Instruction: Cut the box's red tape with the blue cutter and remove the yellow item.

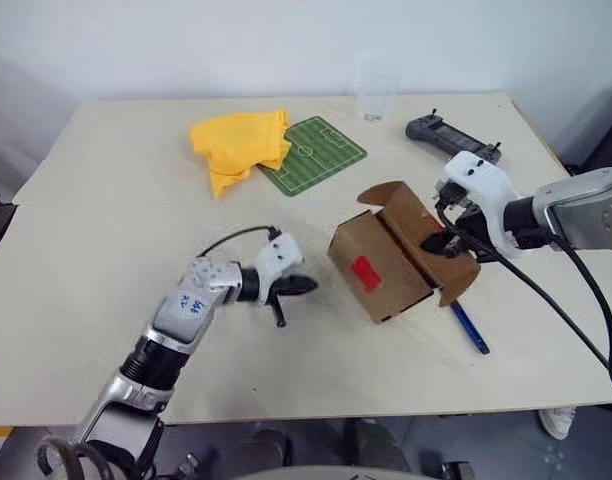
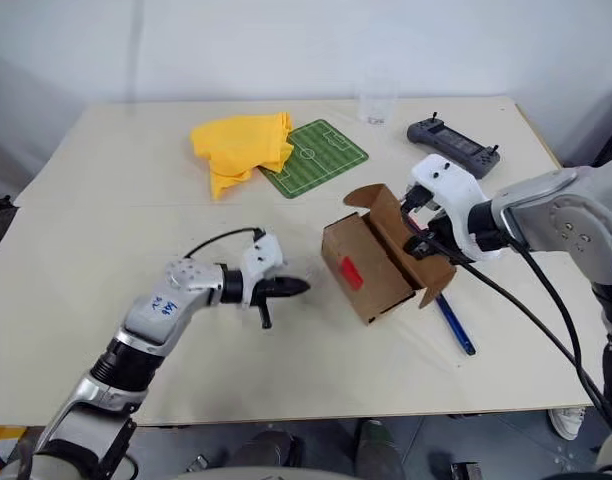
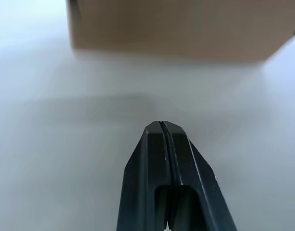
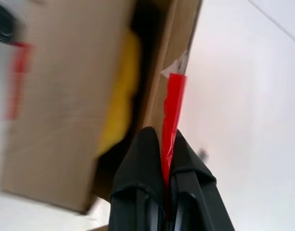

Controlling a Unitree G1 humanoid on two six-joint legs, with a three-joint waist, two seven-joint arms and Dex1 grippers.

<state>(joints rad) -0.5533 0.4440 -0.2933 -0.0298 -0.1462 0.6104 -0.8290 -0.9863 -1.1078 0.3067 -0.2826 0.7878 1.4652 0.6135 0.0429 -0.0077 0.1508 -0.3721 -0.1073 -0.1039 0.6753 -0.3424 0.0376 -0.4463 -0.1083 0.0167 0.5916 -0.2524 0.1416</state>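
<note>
The right pincer (image 4: pixel 166 144) is clamped on the red tape (image 4: pixel 172 113) at the box (image 1: pixel 386 262) flap. The yellow item (image 4: pixel 119 91) lies inside the opening at its 11 o'clock, nearer this arm. The left pincer (image 1: pixel 304 286) is closed and empty.

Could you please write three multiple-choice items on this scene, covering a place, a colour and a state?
1. Where does the slim dark-blue pen-shaped cutter lie?
A on the cloth
B on the table beside the small brown cardboard box
C inside the box
2. What colour is the crumpled cloth beside the green football-pitch mat?
A red
B white
C yellow
3. How is the box's lid?
A open
B taped shut
C torn off

Answers: 1 B, it rests on the tabletop at the box's right; 2 C, it is bright yellow; 3 A, the flap stands raised.
</note>
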